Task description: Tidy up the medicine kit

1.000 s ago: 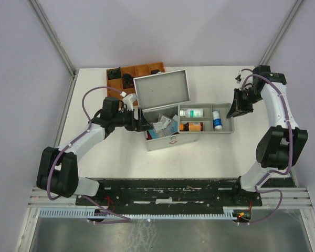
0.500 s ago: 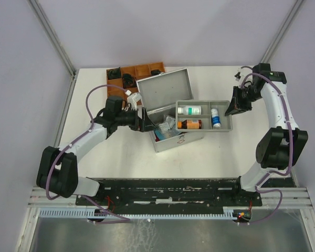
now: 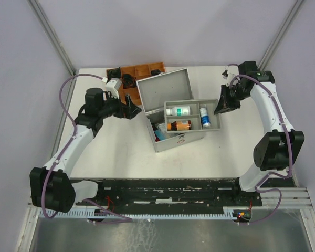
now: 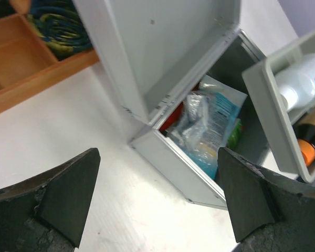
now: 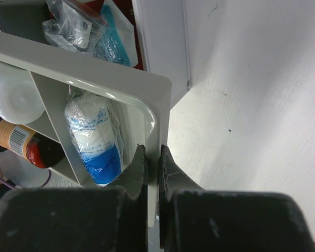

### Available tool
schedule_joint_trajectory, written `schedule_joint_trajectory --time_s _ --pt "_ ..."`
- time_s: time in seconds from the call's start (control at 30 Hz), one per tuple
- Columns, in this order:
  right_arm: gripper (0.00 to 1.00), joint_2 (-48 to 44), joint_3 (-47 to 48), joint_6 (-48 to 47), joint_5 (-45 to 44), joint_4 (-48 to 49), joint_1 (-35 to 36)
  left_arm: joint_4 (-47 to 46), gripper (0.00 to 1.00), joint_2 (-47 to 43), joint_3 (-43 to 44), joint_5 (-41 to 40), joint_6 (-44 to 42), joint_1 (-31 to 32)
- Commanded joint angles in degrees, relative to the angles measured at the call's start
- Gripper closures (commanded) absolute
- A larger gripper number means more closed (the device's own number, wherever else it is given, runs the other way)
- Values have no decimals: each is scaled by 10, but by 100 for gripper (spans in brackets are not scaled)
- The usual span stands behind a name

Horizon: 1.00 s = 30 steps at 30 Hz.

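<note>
Leftmost, the left gripper [image 3: 130, 109] hovers just left of the medicine kit [image 3: 178, 140], apart from it, with its fingers spread wide and nothing between them. Behind the kit's left corner lies a brown wooden tray [image 3: 147, 71] with dark items in its compartments. The kit itself stands at the middle of the white table [image 3: 226, 152], between the two grippers. Its lid [image 3: 163, 89] is raised at the far side, and clear and blue packets [image 4: 207, 121] show inside. Over the kit's open body, overhanging its right side, sits a small grey tray [image 5: 121, 76]. This tray carries a white bottle [image 3: 179, 111], a brown bottle [image 3: 178, 125] and a white-and-blue wrapped roll [image 5: 97, 139]. Whether the tray rests on the kit cannot be told. Right of the kit, the right gripper [image 3: 219, 109] pinches the tray's right end wall, its fingers nearly together.
</note>
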<state>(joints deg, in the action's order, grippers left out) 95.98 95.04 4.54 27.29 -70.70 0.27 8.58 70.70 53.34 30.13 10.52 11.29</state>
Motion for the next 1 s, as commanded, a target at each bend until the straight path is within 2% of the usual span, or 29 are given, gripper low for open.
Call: schedule_joint_trajectory --time_s 0.0,0.27,0.47,0.97 --pt "100 -18 34 33 51 26 27 3 1 -32 26 -68 -41 -18" --pt "100 2 39 61 47 60 70 14 1 -59 34 -107 -55 -33" --pt "100 32 66 59 30 63 96 16 1 -71 36 -105 -55 -35" --pt "100 160 190 10 10 -1 123 7 0 -85 22 -81 -59 -35"
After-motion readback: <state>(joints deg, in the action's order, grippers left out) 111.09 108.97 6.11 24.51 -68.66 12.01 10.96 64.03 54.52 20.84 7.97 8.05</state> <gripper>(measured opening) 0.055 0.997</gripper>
